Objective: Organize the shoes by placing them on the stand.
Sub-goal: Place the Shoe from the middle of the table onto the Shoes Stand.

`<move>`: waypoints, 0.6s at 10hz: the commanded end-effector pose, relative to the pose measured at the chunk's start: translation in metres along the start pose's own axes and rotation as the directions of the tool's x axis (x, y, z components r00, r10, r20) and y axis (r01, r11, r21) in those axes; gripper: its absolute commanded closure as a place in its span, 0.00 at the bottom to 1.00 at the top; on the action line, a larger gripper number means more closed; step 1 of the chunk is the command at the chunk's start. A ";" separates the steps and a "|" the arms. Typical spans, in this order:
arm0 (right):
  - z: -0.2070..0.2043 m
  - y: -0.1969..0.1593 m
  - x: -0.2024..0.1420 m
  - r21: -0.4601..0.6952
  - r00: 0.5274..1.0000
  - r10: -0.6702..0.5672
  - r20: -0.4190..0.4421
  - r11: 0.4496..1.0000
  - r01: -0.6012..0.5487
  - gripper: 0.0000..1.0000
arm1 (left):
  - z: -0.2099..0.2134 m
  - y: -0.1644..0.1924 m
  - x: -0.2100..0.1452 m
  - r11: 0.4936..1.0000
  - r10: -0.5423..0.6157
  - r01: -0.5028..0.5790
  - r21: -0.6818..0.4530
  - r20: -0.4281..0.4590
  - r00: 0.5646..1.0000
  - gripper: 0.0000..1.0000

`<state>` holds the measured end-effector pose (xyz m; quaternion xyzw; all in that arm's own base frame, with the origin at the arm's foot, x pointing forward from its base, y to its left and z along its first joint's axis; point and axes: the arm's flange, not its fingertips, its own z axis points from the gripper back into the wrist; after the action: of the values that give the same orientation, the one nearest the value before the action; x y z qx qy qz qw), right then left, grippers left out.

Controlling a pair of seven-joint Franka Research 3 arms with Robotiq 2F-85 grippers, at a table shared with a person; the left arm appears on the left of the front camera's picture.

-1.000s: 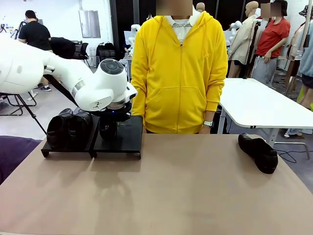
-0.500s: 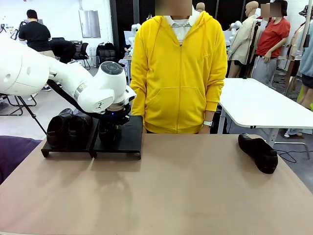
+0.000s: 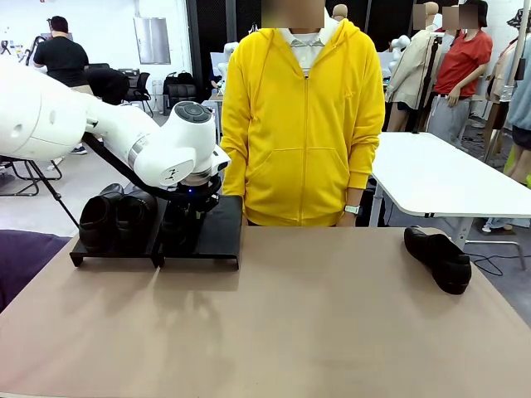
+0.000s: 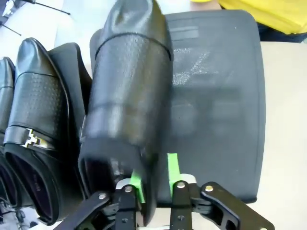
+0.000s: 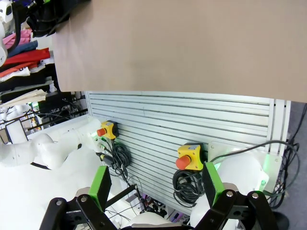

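While a person [image 3: 303, 124] stands behind the stand [image 3: 217, 239], one shoe [image 3: 438, 259] lies apart.

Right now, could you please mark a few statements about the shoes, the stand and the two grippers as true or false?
1. On the stand, the left tray bears two loafers side by side. True.
2. A loafer lies off the stand on the robot's left. False: the lone loafer lies near the far right edge of the table.
3. The left gripper has its fingers astride the heel wall of a third loafer on the right tray. True.
4. The right gripper holds a shoe. False: its jaws stand open with nothing between them.
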<state>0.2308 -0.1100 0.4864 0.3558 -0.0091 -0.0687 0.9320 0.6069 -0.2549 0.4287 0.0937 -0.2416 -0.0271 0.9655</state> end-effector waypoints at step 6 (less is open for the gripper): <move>0.002 0.001 0.000 0.018 1.000 0.014 0.006 1.000 -0.014 0.00 | 0.018 0.005 -0.002 0.999 0.033 -0.032 -0.036 0.041 0.999 0.00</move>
<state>0.2308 -0.1100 0.4864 0.3558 -0.0091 -0.0687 0.9320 0.6083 -0.2548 0.4390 0.0841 -0.2555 -0.0198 0.9630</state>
